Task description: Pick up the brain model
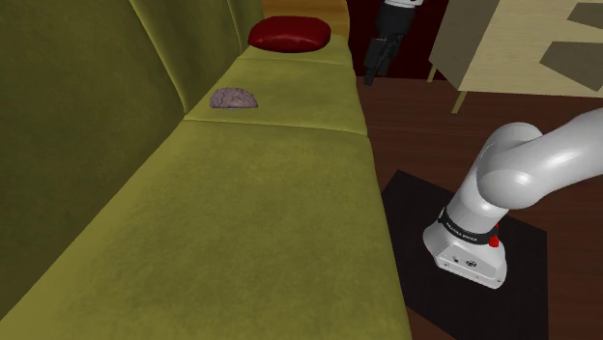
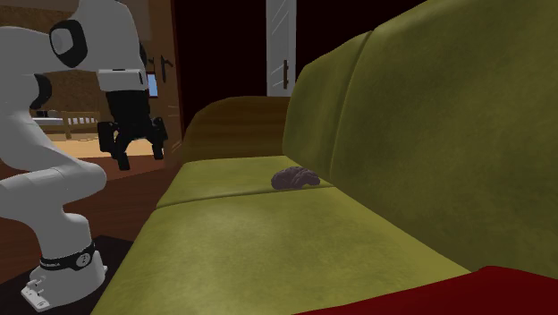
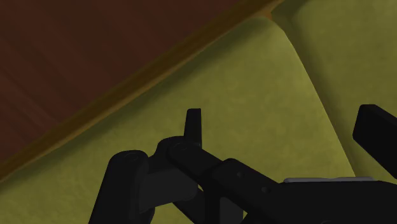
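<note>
The brain model (image 1: 235,99) is a small grey-pink, wrinkled lump lying on the olive green sofa's seat (image 1: 261,184), close to the backrest. In the second exterior view the brain model (image 2: 295,177) rests at the seam between two seat cushions. My black gripper (image 1: 377,58) hangs in the air over the sofa's front edge, well apart from the brain and higher than it. The gripper (image 2: 140,154) is open, its fingers spread with nothing between them. In the wrist view the gripper (image 3: 286,130) looks down on a seat cushion (image 3: 254,83) and the floor beside it.
A dark red cushion (image 1: 290,34) lies on the seat beyond the brain. Brown wooden floor (image 1: 425,126) runs along the sofa's front. A light wooden piece of furniture (image 1: 522,48) stands at the shoulder view's upper right. The arm's base (image 1: 469,246) sits on a black mat.
</note>
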